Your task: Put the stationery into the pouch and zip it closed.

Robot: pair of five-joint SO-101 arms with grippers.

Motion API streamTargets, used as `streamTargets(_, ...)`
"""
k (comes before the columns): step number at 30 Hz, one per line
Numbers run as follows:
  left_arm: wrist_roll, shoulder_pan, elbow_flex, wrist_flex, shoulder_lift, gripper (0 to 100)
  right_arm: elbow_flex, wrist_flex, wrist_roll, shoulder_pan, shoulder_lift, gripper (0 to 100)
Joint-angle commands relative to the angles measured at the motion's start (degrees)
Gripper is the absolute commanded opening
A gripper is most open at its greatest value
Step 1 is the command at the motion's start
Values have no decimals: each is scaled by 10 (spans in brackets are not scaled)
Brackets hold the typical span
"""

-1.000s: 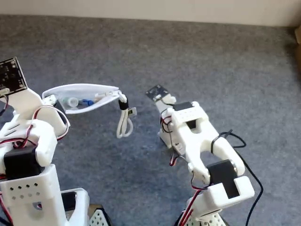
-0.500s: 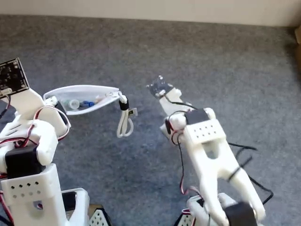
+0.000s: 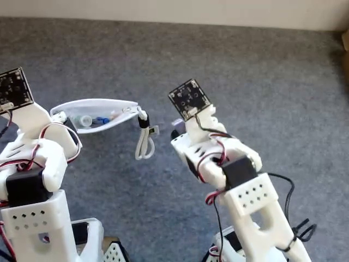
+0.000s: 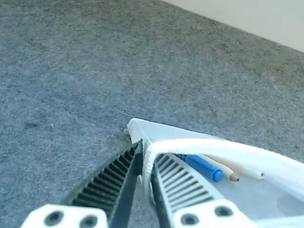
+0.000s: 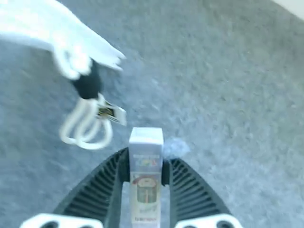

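Observation:
The translucent white pouch (image 3: 98, 113) is held open above the grey carpet, with a blue pen (image 4: 204, 167) and a pale pencil (image 4: 233, 174) inside it. My left gripper (image 4: 142, 151) is shut on the pouch's end rim (image 4: 137, 129); in the high view it sits at the pouch's left end (image 3: 63, 120). From the pouch's other end hangs a white strap loop (image 3: 144, 146) on a black toggle (image 5: 88, 83). My right gripper (image 5: 146, 153) is shut on a small white eraser box (image 5: 145, 176), held above the carpet just short of the strap loop (image 5: 84, 127).
Grey carpet (image 3: 262, 82) spreads all around, open to the far side and to the right. A pale wall edge (image 3: 218, 11) runs along the back. Both arm bases (image 3: 49, 229) stand at the near edge.
The right arm has unfolded and swung its wrist up and toward the pouch, carrying the eraser box. The left arm and the pouch have stayed put.

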Motion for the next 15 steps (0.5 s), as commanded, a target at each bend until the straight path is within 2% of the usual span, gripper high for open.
streamTargets(1,-1,-8,-10,-8,-15,8,-12,-3,-50,-36,-38,4)
streamTargets(5,-1,-8,-10,-7,-15,8,-8,-63,-79,-86,-62,4)
streamTargets(15,-1,-8,-10,-7,-15,8,3,-264,-79,-169,-83,4)
